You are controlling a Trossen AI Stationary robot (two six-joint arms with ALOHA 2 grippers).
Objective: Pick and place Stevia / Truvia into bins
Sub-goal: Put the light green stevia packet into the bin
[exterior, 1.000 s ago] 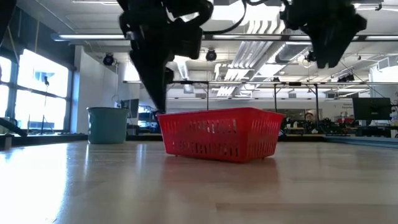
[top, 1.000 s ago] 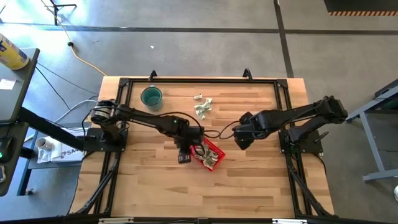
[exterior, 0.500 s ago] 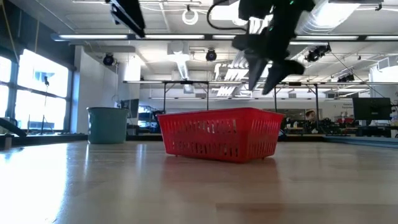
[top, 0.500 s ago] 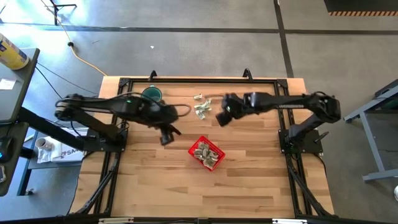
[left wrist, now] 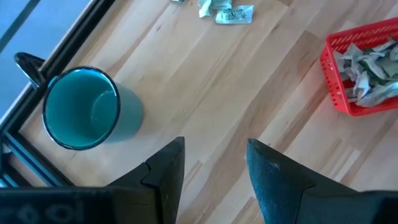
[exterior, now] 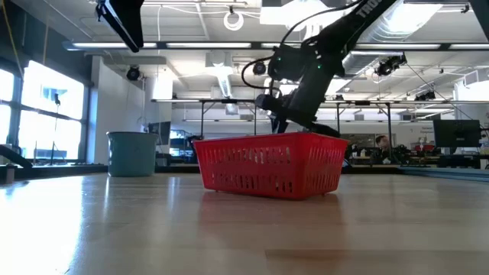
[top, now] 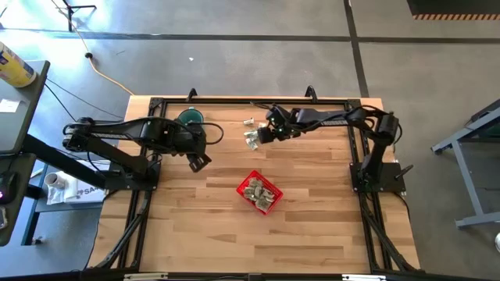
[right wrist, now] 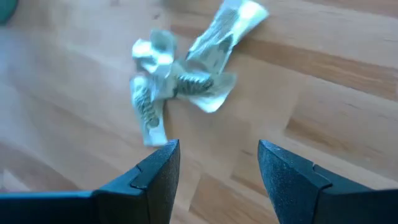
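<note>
Near bench's far edge: right pincer (top: 260, 135) spread, empty, beside loose sachets (top: 252, 137). Left pincer (top: 197, 162) spread, empty, near teal cup (top: 190, 120). Red basket (top: 258, 193) mid-bench, sachets inside.

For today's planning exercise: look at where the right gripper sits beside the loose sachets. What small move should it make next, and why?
Probably move the right gripper forward and down onto the loose sachets and close. Its fingers are open and empty, the small pile lies just ahead of them on the bare table, and the red basket already holds several. The left gripper waits open near the teal cup.
</note>
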